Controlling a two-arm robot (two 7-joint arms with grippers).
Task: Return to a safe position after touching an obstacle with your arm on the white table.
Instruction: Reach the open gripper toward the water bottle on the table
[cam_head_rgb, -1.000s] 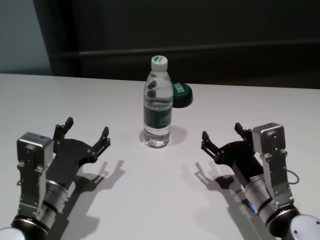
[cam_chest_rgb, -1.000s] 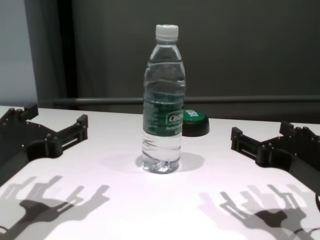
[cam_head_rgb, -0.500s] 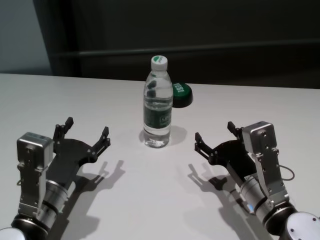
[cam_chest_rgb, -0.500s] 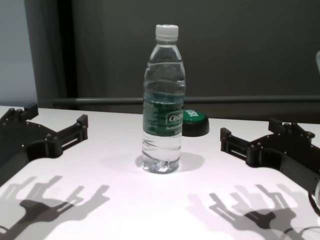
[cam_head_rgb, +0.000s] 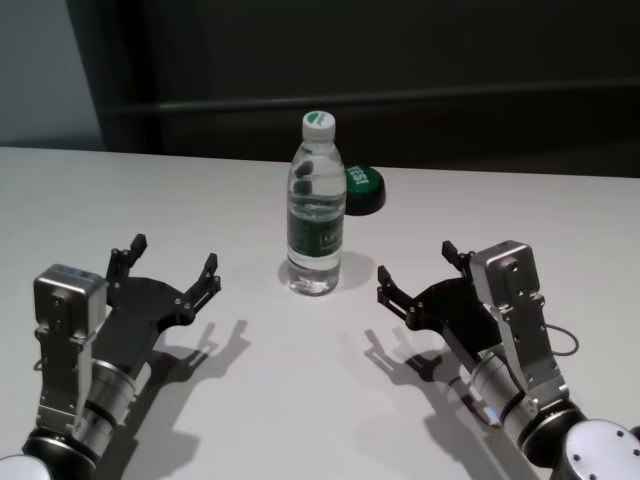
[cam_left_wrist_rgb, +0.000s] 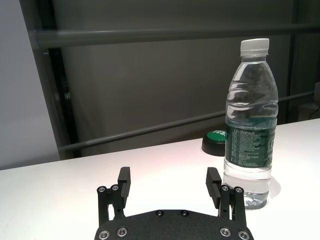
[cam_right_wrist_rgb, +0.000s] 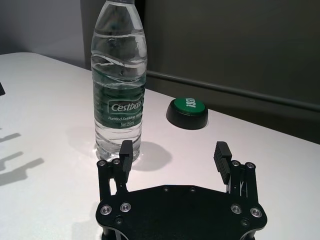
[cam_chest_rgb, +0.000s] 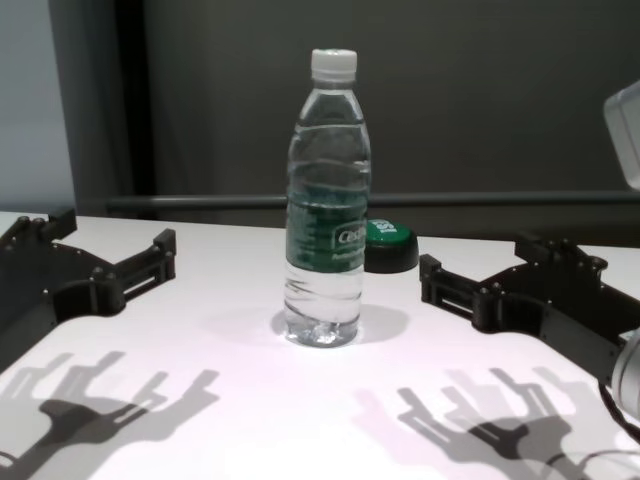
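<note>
The obstacle, a clear water bottle (cam_head_rgb: 316, 210) with a white cap and dark green label, stands upright on the white table (cam_head_rgb: 300, 400). It also shows in the chest view (cam_chest_rgb: 327, 200), the left wrist view (cam_left_wrist_rgb: 250, 125) and the right wrist view (cam_right_wrist_rgb: 119, 80). My right gripper (cam_head_rgb: 417, 272) is open and empty, hovering just right of the bottle and apart from it; it shows in the chest view (cam_chest_rgb: 485, 270) and the right wrist view (cam_right_wrist_rgb: 173, 152) too. My left gripper (cam_head_rgb: 170, 262) is open and empty, left of the bottle, also seen in the chest view (cam_chest_rgb: 110, 245) and left wrist view (cam_left_wrist_rgb: 167, 182).
A black puck with a green top (cam_head_rgb: 362, 188) lies on the table just behind and right of the bottle, also in the chest view (cam_chest_rgb: 388, 245). A dark wall with a rail (cam_head_rgb: 400, 100) runs behind the table's far edge.
My right gripper has moved left toward the bottle, still open. The left gripper and the bottle have not moved.
</note>
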